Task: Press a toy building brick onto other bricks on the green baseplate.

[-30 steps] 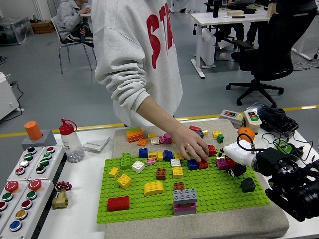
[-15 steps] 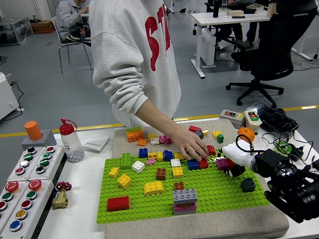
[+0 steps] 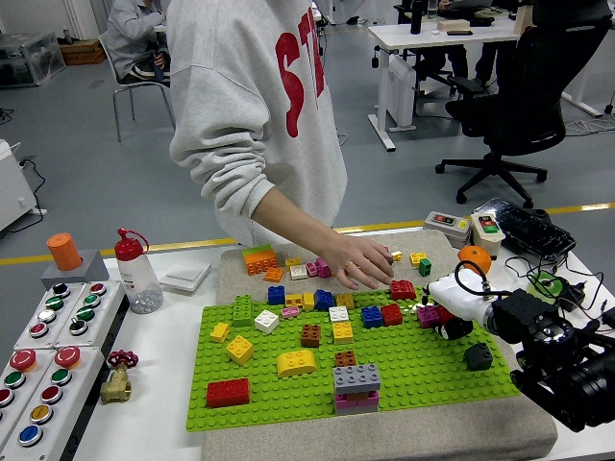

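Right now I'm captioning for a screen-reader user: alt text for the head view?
A robot's right hand is beside small bricks at the right edge of a green baseplate dotted with colourful bricks, while a person's hand reaches over loose bricks behind it.

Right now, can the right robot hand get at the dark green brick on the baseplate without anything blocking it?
Probably yes. The dark green brick stands alone on the green baseplate, just in front of the right robot hand. The person's hand is farther off, over the loose bricks, leaving the way free.
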Tool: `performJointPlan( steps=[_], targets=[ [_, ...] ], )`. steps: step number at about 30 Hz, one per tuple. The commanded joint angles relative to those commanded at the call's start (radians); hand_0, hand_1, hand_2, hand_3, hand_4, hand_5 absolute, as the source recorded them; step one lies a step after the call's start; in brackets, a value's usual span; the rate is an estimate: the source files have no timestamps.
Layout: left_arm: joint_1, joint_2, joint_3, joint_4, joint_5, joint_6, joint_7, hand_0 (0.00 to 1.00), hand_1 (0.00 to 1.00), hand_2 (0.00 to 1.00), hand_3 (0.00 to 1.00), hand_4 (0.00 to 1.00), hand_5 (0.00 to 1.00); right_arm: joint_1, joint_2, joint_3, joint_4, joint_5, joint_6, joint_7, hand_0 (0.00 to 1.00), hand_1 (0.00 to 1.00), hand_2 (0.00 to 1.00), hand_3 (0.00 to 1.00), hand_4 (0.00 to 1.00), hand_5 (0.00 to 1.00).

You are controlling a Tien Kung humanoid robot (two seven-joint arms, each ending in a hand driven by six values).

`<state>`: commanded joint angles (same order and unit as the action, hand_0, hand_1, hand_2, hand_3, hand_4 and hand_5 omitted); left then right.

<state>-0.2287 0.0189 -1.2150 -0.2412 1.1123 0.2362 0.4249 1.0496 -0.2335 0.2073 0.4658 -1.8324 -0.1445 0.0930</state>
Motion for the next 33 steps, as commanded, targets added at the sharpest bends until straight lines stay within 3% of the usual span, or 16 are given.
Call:
performJointPlan(
  steps=[26, 27, 33],
  targets=[
    [-0.003, 0.000, 0.000, 0.000, 0.002, 0.000, -0.001, 0.634, 0.598, 0.610, 0.408, 0.297, 0.943, -0.010, 0.022, -0.026, -0.019, 0.010, -0.036, 0.007, 0.740, 0.690, 0.642, 0.678, 0.569, 0.265],
    [-0.004, 0.000, -0.001, 0.000, 0.002, 0.000, -0.001, 0.634, 0.598, 0.610, 0.408, 0.296, 0.944, -0.010, 0.023, -0.028, -0.020, 0.010, -0.041, 0.008, 0.719, 0.659, 0.614, 0.630, 0.564, 0.265],
    [-0.004, 0.000, -0.001, 0.000, 0.003, 0.000, -0.001, 0.634, 0.597, 0.610, 0.408, 0.297, 0.943, -0.009, 0.024, -0.035, -0.022, 0.010, -0.063, 0.010, 0.709, 0.639, 0.593, 0.600, 0.553, 0.262]
  ],
)
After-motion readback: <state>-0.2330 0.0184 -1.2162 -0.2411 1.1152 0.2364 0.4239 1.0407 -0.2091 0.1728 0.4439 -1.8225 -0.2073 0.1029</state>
